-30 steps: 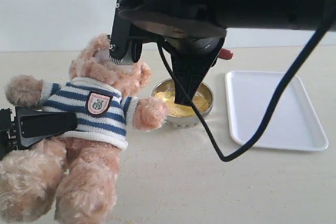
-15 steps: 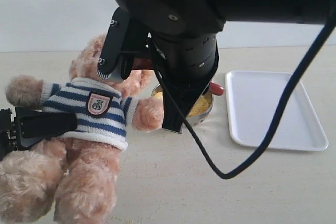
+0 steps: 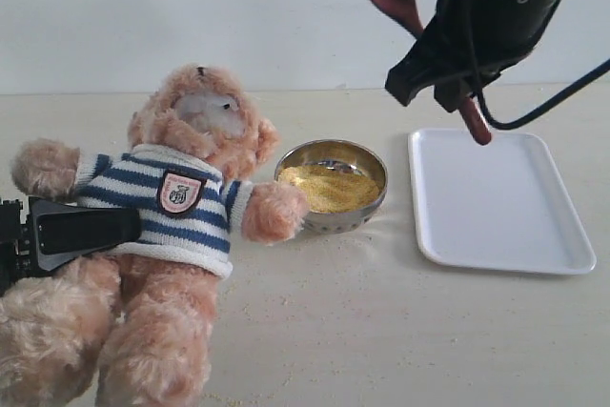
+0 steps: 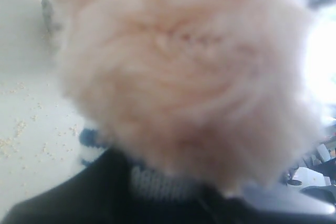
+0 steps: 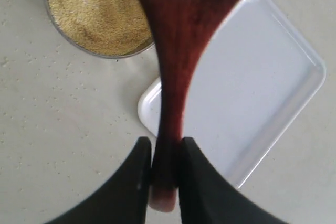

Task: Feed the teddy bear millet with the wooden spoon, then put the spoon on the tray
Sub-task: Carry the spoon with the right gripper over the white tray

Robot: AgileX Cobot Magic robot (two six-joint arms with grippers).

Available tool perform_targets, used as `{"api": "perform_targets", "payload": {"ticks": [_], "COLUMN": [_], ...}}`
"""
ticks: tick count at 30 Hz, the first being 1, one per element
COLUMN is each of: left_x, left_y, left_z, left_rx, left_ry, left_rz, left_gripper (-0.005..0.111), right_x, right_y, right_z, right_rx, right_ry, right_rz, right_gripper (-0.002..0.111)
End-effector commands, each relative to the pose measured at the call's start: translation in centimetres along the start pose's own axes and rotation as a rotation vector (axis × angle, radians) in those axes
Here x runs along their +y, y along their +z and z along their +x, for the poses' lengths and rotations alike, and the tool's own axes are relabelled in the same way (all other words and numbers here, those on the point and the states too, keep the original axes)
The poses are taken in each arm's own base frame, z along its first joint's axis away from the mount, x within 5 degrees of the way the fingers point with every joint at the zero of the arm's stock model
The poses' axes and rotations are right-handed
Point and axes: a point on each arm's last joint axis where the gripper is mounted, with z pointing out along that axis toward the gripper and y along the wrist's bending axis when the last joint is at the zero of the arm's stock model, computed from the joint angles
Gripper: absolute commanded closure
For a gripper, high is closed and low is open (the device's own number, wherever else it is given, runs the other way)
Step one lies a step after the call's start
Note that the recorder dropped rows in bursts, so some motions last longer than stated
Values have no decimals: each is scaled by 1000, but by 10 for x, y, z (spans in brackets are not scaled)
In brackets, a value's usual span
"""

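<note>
High above the table (image 3: 381, 331), on the right side, my right pincer (image 5: 165, 150) is clenched on the thin end of the wooden spoon (image 5: 173, 66), one finger on each side of the handle. The spoon hangs free in the air and tilted, its oval bowl up and its handle tip pointing down toward the far edge of the tray (image 3: 496, 207), without touching it. The tray lies flat on the table, just beside the steel bowl (image 3: 334, 221), which holds a mound of the millet (image 3: 329, 188); some stray grains lie on the table around. The teddy bear (image 3: 181, 197) leans at the left, one paw in front of the rim of the bowl. My left pincer (image 3: 86, 231) lies across the bear's waist, over the lower part of the striped shirt; the wrist view is filled with blurred fur, so I can only say it seems to grasp the bear's body.
</note>
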Motion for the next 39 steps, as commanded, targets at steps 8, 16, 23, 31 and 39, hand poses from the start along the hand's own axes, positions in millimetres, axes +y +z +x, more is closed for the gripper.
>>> {"api": "perform_targets", "payload": {"ticks": [8, 16, 23, 31, 39], "left_x": [-4, -4, -4, -4, -4], "left_y": [0, 0, 0, 0, 0], "left_z": [0, 2, 2, 2, 2], "left_rx": [4, 19, 19, 19, 17], "left_ry": [9, 20, 20, 20, 19], "left_rz": [40, 41, 41, 41, 41], "left_gripper": [102, 102, 102, 102, 102], "right_x": [-51, -51, -59, -58, -58], "right_y": [51, 96, 98, 91, 75], "right_z": [8, 7, 13, 20, 22], "right_rx": [140, 186, 221, 297, 276], "right_ry": [175, 155, 193, 191, 203], "right_rz": [6, 37, 33, 29, 29], "right_gripper": [108, 108, 108, 108, 108]}}
